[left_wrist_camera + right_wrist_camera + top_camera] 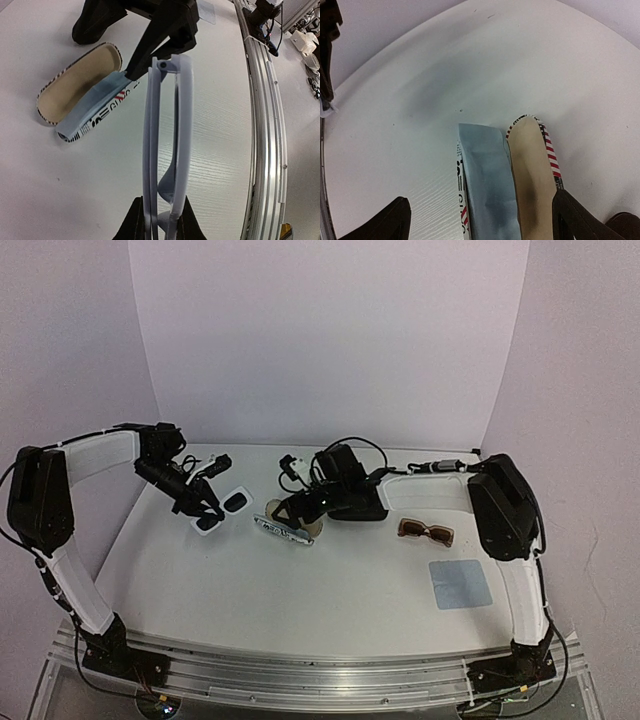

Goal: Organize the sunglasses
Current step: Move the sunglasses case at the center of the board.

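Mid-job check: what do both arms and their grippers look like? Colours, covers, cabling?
The left arm and right arm match: white sleeved links between bulky black joint housings, on black bases. Thin black cables loop over the wrists. The left gripper and right gripper are matte black, with tapering jaws. No markings are readable.

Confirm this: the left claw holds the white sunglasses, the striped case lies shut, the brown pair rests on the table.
Wrong: the striped case lies open, tan lining showing, as the left wrist view shows. The left claw does hold the white sunglasses; the brown pair rests on the table.
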Robot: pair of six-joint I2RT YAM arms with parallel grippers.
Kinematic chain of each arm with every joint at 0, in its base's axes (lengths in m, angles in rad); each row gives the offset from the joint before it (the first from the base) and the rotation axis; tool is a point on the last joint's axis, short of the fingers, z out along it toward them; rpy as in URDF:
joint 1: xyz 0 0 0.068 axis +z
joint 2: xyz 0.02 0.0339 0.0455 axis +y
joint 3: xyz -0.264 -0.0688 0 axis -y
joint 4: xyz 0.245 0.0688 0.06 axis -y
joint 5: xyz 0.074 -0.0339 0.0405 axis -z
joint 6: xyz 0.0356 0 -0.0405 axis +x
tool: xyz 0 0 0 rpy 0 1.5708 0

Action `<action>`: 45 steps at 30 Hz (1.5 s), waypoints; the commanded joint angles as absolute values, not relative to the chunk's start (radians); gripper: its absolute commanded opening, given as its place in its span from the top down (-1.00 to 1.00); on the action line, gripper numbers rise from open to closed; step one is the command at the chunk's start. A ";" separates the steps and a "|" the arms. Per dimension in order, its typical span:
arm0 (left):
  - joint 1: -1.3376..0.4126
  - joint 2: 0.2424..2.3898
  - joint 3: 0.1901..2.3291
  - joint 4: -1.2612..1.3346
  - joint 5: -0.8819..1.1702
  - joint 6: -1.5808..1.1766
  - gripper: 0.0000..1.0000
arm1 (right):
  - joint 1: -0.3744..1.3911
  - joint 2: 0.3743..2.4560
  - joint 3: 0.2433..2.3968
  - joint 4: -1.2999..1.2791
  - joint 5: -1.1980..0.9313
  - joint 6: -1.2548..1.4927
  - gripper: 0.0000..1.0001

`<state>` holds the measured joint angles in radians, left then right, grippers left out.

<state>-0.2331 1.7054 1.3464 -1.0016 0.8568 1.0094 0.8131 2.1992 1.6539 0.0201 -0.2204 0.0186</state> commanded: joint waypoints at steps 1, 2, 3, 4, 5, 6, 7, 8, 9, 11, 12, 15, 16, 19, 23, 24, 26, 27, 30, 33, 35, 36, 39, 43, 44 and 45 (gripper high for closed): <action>-0.221 1.672 1.311 -0.981 0.842 0.984 0.81 | 0.825 2.242 1.776 -0.070 -0.101 -0.013 -0.82; -0.221 1.670 1.311 -0.980 0.846 0.983 0.81 | 0.820 2.250 1.796 -0.071 -0.080 0.004 -0.81; -0.220 1.669 1.311 -0.981 0.850 0.983 0.81 | 0.815 2.256 1.816 -0.072 -0.058 0.037 -0.80; -0.220 1.667 1.313 -0.983 0.854 0.983 0.81 | 0.811 2.263 1.825 -0.075 -0.033 0.054 -0.77; -0.221 1.666 1.314 -0.982 0.857 0.981 0.81 | 0.809 2.268 1.829 -0.077 -0.012 0.062 -0.74; -0.221 1.665 1.314 -0.981 0.859 0.981 0.81 | 0.806 2.273 1.825 -0.077 0.006 0.071 -0.72; -0.220 1.663 1.314 -0.979 0.860 0.981 0.81 | 0.803 2.278 1.820 -0.078 0.027 0.080 -0.70; -0.219 1.662 1.313 -0.978 0.859 0.981 0.81 | 0.798 2.284 1.813 -0.080 0.038 0.091 -0.67; -0.219 1.661 1.312 -0.977 0.860 0.980 0.81 | 0.794 2.290 1.810 -0.082 0.040 0.101 -0.64; -0.220 1.660 1.313 -0.977 0.862 0.979 0.80 | 0.784 2.308 1.809 -0.088 0.031 0.108 -0.56; -0.219 1.660 1.315 -0.978 0.864 0.978 0.80 | 0.780 2.319 1.813 -0.091 0.018 0.102 -0.54; -0.220 1.663 1.324 -0.981 0.867 0.977 0.80 | 0.773 2.351 1.825 -0.102 -0.041 0.075 -0.48; -0.220 1.664 1.327 -0.983 0.868 0.977 0.80 | 0.773 2.359 1.830 -0.104 -0.059 0.064 -0.45; -0.220 1.666 1.332 -0.986 0.869 0.977 0.80 | 0.771 2.382 1.839 -0.105 -0.096 0.047 -0.30; -0.220 1.667 1.335 -0.986 0.875 0.973 0.80 | 0.768 2.394 1.836 -0.107 -0.125 0.043 -0.03; -0.219 1.667 1.336 -0.987 0.876 0.972 0.80 | 0.768 2.395 1.832 -0.107 -0.138 0.032 0.11; -0.220 1.666 1.338 -0.987 0.875 0.972 0.80 | 0.768 2.394 1.823 -0.107 -0.163 0.011 0.34; -0.220 1.666 1.341 -0.988 0.876 0.971 0.79 | 0.767 2.392 1.818 -0.107 -0.178 -0.010 0.40; -0.220 1.668 1.347 -0.991 0.873 0.971 0.80 | 0.767 2.376 1.796 -0.107 -0.202 -0.056 0.55; -0.220 1.670 1.352 -0.991 0.873 0.973 0.79 | 0.768 2.342 1.757 -0.107 -0.219 -0.101 0.74; -0.220 1.671 1.355 -0.990 0.876 0.973 0.79 | 0.769 2.313 1.726 -0.107 -0.233 -0.133 0.82; -0.220 1.673 1.357 -0.992 0.878 0.975 0.79 | 0.769 2.295 1.707 -0.107 -0.247 -0.157 0.85; -0.220 1.681 1.371 -1.013 0.883 0.992 0.79 | 0.773 2.236 1.639 -0.109 -0.302 -0.230 0.88; -0.221 1.687 1.378 -1.041 0.889 1.027 0.78 | 0.790 2.125 1.513 -0.114 -0.328 -0.338 0.95; -0.220 1.687 1.376 -1.046 0.894 1.034 0.78 | 0.800 2.096 1.482 -0.117 -0.333 -0.372 0.97; -0.220 1.688 1.374 -1.050 0.898 1.039 0.78 | 0.812 2.072 1.450 -0.120 -0.342 -0.408 0.98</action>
